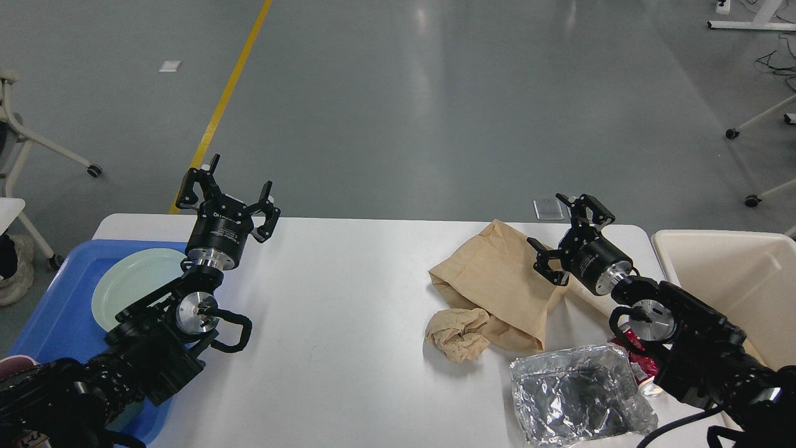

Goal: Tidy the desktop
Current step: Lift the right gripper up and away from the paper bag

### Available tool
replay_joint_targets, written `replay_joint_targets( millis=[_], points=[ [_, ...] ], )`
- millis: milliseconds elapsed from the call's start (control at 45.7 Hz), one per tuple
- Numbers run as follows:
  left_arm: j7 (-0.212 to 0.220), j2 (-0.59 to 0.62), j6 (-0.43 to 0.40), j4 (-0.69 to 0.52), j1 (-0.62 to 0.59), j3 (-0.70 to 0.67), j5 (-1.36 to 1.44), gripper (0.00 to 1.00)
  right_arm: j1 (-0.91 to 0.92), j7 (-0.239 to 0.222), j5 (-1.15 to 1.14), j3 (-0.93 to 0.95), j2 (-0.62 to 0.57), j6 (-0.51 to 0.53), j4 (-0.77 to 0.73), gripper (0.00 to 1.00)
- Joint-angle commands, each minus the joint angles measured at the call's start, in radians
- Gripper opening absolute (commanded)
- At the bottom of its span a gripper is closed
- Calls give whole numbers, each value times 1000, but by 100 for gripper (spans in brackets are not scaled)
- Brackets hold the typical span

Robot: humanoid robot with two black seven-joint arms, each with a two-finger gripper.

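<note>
Over the white surface [348,298], between blue tray [56,311] and cream bin [734,274], both the left end effector [227,186] and right end effector [563,227] hang spread apart, empty, with paper bag [497,286] and foil [578,392] lying around.

No readable text, brand names or numbers anywhere. Faint white print on the black cylindrical body of the left gripper [236,190], too small to make out. Similar tiny pale marking on the body of the right gripper [563,231], also illegible. Yellow line [227,99] painted across the grey floor, plain, without lettering. Red wrapper [637,354] beside the foil container, partly hidden, any print on it unreadable.
</note>
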Motion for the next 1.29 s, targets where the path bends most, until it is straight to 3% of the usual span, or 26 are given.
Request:
replay_joint_targets(
  millis=[0, 503, 1269],
  points=[
    [0, 0, 0, 0, 0, 0, 0, 97, -1, 0, 1, 0, 0, 0, 0, 100],
    [0, 0, 0, 0, 0, 0, 0, 97, 67, -11, 90, 91, -14, -6, -2, 100],
    [0, 0, 0, 0, 0, 0, 0, 97, 4, -11, 90, 118, -75, -6, -6, 100]
  ],
)
